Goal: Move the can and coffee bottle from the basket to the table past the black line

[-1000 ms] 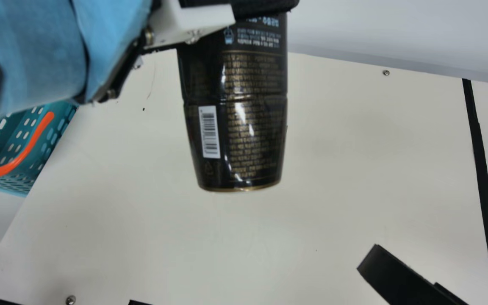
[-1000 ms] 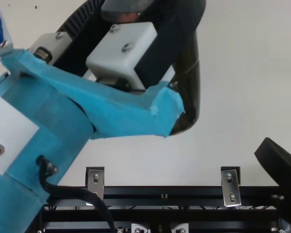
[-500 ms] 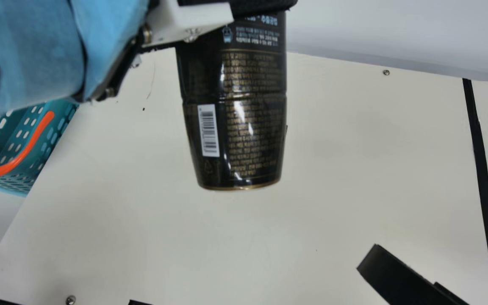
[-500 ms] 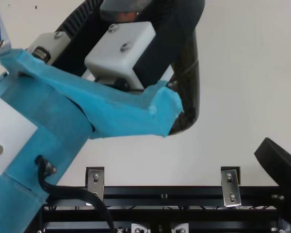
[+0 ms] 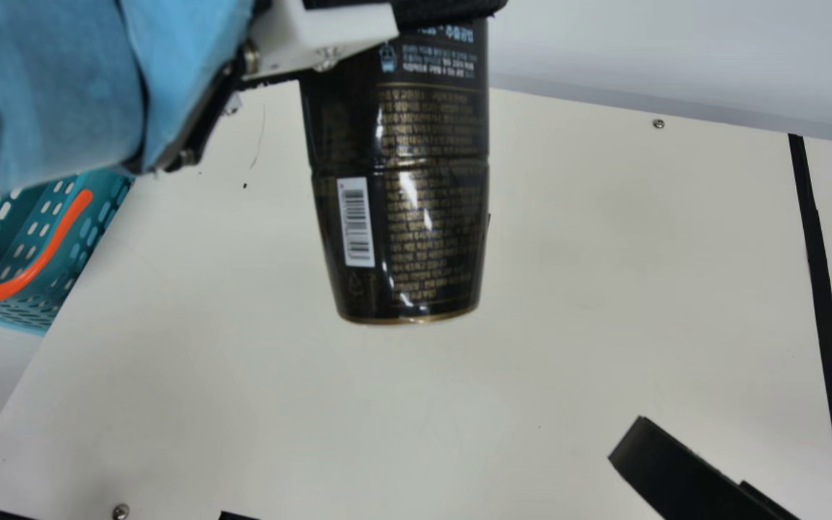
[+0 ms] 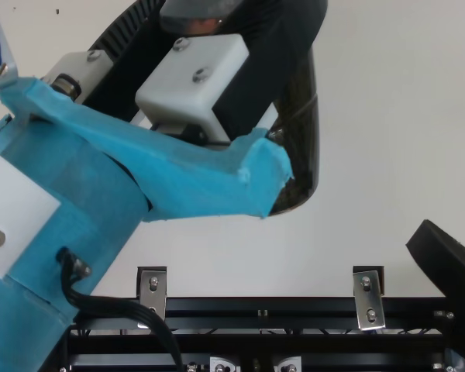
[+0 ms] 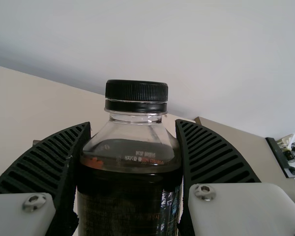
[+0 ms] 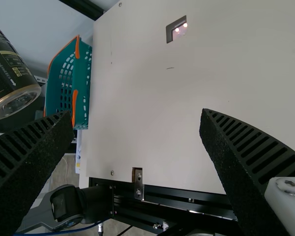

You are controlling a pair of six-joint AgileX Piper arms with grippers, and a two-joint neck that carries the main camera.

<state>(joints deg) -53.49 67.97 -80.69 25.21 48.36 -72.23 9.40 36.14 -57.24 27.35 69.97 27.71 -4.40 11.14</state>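
My left gripper (image 6: 209, 19) is shut on the dark coffee bottle (image 5: 416, 188), holding it above the table, left of the black line (image 5: 824, 289). In the left wrist view, both ribbed fingers of the left gripper (image 7: 132, 124) press the sides of the bottle (image 7: 130, 196), its black cap upward. My right gripper (image 6: 455, 231) is low at the right of the top view; in the right wrist view the right gripper (image 8: 136, 114) stands open with nothing between its fingers. The teal basket (image 5: 87, 238) with orange handles sits off the table's left edge. No can is visible.
The cream table (image 5: 568, 325) has a few screws and small dark marks. A black metal frame (image 6: 256, 323) runs along its near edge. In the right wrist view, a cutout (image 8: 169, 32) lies in the tabletop. Cables and a black arm part (image 8: 69, 206) are beside the frame.
My left arm and the bottle have shifted very slightly toward the left of the main view, mostly in the earlier half second. The right arm has kept still.
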